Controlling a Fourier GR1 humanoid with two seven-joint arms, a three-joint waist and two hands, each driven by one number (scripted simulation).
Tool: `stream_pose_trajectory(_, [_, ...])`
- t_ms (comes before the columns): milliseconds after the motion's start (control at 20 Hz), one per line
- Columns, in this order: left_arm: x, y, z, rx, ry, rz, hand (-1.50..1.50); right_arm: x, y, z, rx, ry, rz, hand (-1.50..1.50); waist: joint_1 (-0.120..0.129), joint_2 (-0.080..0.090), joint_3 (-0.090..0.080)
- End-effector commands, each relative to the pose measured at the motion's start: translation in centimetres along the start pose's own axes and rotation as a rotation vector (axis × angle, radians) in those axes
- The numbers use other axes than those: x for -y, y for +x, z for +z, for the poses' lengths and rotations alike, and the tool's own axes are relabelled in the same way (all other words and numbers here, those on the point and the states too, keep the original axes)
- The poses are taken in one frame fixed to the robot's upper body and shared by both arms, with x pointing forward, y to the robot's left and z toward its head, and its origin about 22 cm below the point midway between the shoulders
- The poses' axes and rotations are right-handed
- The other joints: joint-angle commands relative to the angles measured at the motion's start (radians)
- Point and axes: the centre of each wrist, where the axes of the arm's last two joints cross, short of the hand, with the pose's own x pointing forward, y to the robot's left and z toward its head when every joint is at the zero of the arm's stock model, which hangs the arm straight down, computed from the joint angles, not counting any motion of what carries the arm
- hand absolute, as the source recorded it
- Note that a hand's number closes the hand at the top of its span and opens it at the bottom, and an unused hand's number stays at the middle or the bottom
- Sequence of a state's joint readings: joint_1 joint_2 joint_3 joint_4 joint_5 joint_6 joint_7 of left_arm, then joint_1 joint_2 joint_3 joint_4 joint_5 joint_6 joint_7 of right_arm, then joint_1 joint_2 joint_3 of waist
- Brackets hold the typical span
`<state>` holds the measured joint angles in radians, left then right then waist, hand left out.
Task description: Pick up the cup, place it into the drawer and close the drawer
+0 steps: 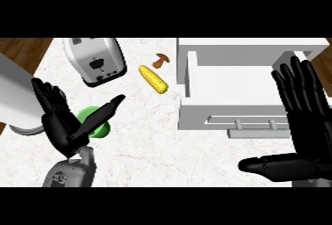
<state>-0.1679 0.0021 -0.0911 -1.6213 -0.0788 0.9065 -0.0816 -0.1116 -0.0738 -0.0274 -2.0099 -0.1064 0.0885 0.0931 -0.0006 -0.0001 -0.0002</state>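
The green cup [88, 115] stands on the white marble counter at the left, partly hidden by my left hand [60, 125]. That hand is open: its fingers point to the upper left on the cup's left and its thumb stretches across the cup toward the upper right. The white drawer [227, 112] is pulled open at the right, its inside bare and its handle [250, 123] facing me. My right hand [310, 127] is open over the drawer's right side, fingers straight up, thumb pointing left below the handle. It holds nothing.
A silver toaster [97, 59] stands at the back left. A yellow corn cob [153, 79] and a brown mushroom [160, 59] lie between the toaster and the drawer. A large white object [16, 99] sits at the left edge. Wooden floor shows beyond the counter's corners.
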Motion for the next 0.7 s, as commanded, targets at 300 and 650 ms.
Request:
stream_pose_trajectory(300, [-3.1, -4.5, 2.3, -0.053, 0.069, -0.071, -1.5, 0.0, 1.9, 0.5, 0.0, 0.006, -0.008, -1.5, -0.001, 0.0, 0.0])
stream_pose_trajectory(650, [-3.6, -8.4, 1.0, -0.099, 0.074, -0.064, -1.5, 0.1, 0.9, 0.3, -0.007, 0.014, -0.009, -1.5, -0.003, 0.001, 0.0])
